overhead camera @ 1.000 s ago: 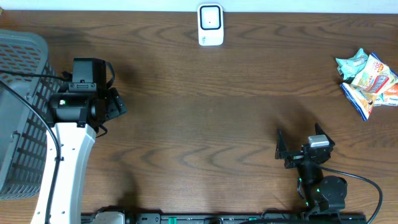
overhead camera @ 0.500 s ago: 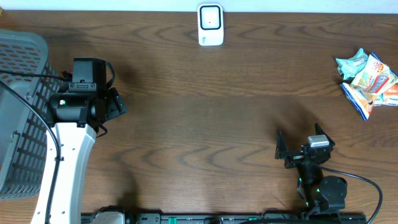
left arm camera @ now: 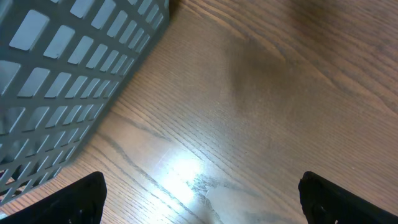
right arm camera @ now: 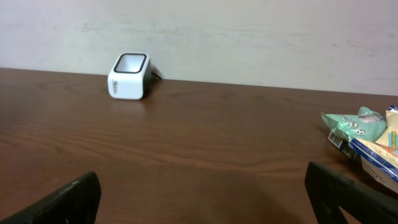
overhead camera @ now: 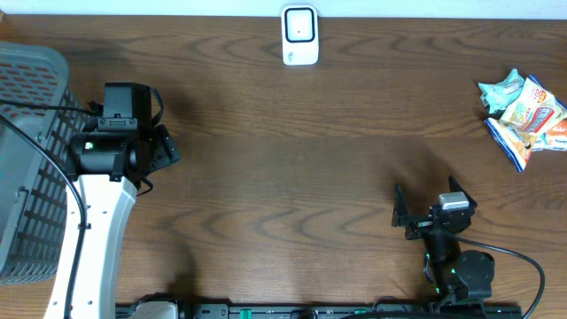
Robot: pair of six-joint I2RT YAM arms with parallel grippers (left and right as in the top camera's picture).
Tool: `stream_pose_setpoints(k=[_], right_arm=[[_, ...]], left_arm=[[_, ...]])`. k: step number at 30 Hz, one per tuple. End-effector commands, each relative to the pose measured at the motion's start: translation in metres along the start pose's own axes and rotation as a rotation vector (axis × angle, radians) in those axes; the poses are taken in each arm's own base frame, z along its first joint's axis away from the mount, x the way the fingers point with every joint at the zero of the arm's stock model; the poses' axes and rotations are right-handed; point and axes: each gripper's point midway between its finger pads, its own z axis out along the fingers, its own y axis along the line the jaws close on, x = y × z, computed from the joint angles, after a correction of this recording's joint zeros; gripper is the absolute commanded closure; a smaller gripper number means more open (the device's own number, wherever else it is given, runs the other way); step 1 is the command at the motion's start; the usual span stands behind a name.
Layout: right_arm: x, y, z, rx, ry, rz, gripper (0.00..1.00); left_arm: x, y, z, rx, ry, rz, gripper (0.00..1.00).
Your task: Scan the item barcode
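Note:
A pile of snack packets (overhead camera: 524,113) lies at the table's far right; they show in the right wrist view as green and orange packets (right arm camera: 367,140). The white barcode scanner (overhead camera: 299,35) stands at the back middle edge, also in the right wrist view (right arm camera: 129,76). My right gripper (overhead camera: 425,213) hovers at the front right, open and empty, well short of the packets. My left gripper (overhead camera: 155,146) hovers at the left beside the basket, open with bare wood between its fingers (left arm camera: 81,196).
A grey slatted basket (overhead camera: 27,159) fills the left edge of the table, and its wall (left arm camera: 68,74) runs close along my left gripper. A pale wall backs the table behind the scanner.

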Motion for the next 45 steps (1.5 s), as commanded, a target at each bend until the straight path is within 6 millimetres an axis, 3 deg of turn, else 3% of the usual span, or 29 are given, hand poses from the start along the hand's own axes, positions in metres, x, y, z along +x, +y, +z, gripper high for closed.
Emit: stream_pose_setpoints(k=[1, 13, 16, 19, 22, 24, 28, 35, 39, 45], right_arm=[[0.000, -0.001, 0.000, 0.004, 0.000, -0.008, 0.01], [0.000, -0.001, 0.000, 0.004, 0.000, -0.008, 0.01], [0.000, -0.001, 0.000, 0.004, 0.000, -0.008, 0.01], [0.000, -0.001, 0.000, 0.004, 0.000, -0.008, 0.01], [0.000, -0.001, 0.000, 0.004, 0.000, -0.008, 0.01], [0.000, -0.001, 0.000, 0.005, 0.000, -0.008, 0.01], [0.000, -0.001, 0.000, 0.004, 0.000, -0.008, 0.01], [0.000, -0.001, 0.000, 0.004, 0.000, -0.008, 0.01], [0.000, -0.001, 0.000, 0.004, 0.000, -0.008, 0.01], [0.000, -0.001, 0.000, 0.005, 0.000, -0.008, 0.01]], left_arm=[[-0.002, 0.004, 0.000, -0.021, -0.007, 0.003, 0.02], [0.016, 0.004, -0.007, 0.022, 0.036, 0.006, 0.02], [0.031, 0.005, -0.004, 0.042, 0.049, 0.007, 0.03], [0.052, 0.009, 0.011, 0.057, 0.015, 0.000, 0.02], [0.058, -0.001, 0.029, 0.148, -0.103, -0.025, 0.03], [0.057, -0.022, 0.032, 0.293, -0.223, 0.014, 0.02], [0.049, -0.047, 0.011, 0.509, -0.473, 0.084, 0.03], [0.050, -0.035, -0.039, 0.615, -0.744, 0.058, 0.03], [0.055, -0.030, -0.046, 0.630, -0.804, 0.059, 0.02], [0.071, -0.034, -0.039, 0.675, -0.814, 0.076, 0.02]])
